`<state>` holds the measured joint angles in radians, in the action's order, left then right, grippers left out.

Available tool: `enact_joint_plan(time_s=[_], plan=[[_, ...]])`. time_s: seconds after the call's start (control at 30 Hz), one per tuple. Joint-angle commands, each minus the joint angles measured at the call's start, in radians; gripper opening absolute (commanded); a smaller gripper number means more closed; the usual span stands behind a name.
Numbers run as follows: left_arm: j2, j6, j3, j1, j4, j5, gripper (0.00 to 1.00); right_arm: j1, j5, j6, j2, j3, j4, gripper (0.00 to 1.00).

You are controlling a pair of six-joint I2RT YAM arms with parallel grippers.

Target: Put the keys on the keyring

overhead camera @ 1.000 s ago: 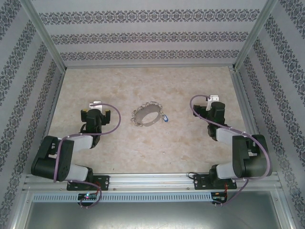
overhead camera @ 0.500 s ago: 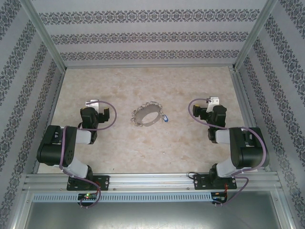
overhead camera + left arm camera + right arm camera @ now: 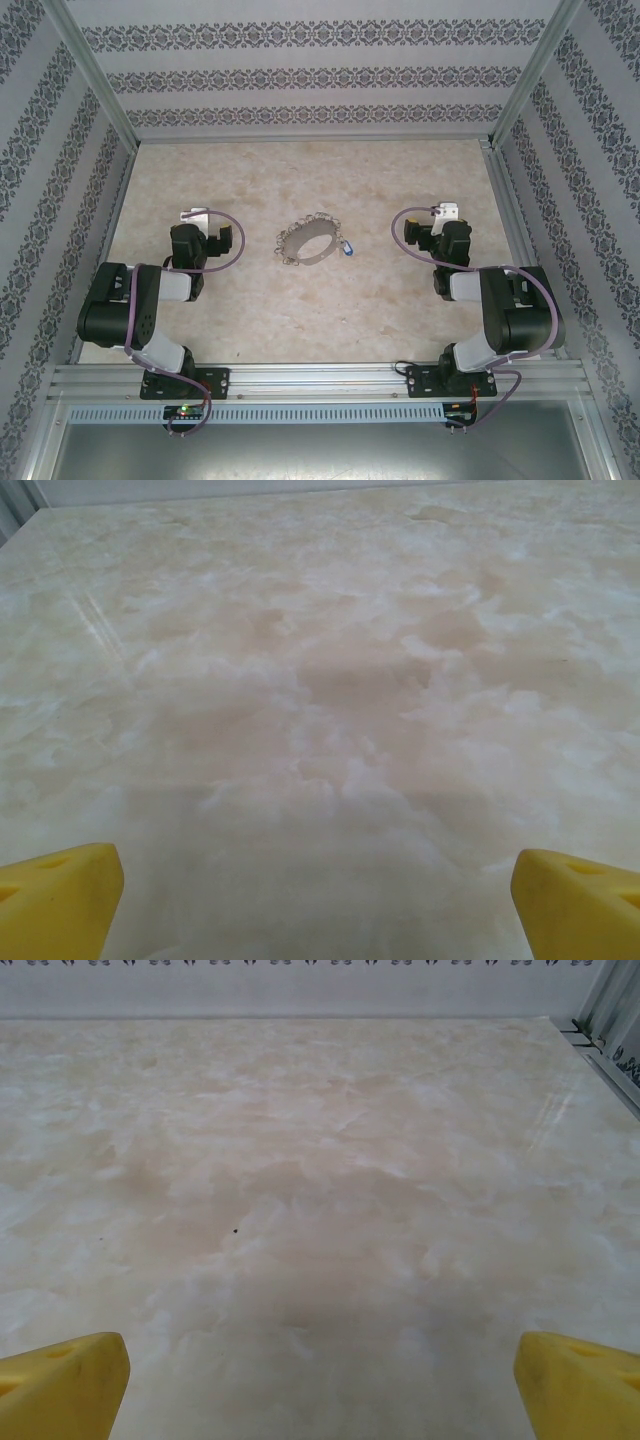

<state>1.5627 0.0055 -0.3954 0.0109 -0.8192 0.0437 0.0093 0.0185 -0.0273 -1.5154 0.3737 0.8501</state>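
Two items: keyring (image 3: 307, 243) at tabletop (image 3: 300, 320) centre, blue key (image 3: 346, 247) just beside its right. Both left gripper (image 3: 318, 885) and right gripper (image 3: 320, 1365): jaws wide apart, empty. Step, judged: approach; next needs fine pinch on key.

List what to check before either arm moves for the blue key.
1. Blue key located: ok, on the table beside the keyring's right edge.
2. Keyring free of both hands: ok, lying alone mid-table.
3. Left hand open and empty: ok, yellow fingers wide apart.
4. Right hand open and empty: ok, likewise.
5. Key separate from the loop: cannot tell, too small.
6. A hand lined up over the key: not ok, both sit off to its sides.
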Motion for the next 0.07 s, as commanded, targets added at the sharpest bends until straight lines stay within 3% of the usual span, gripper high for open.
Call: enact_joint_plan(time_s=[0.0, 0.03], plan=[[-0.001, -0.019, -0.014, -0.01, -0.022, -0.015, 1.0, 0.001, 0.006, -0.003, 0.004, 0.018, 0.032, 0.98], [-0.002, -0.019, -0.013, -0.009, -0.02, -0.016, 1.0, 0.001, 0.006, -0.003, 0.006, 0.016, 0.035, 0.98]])
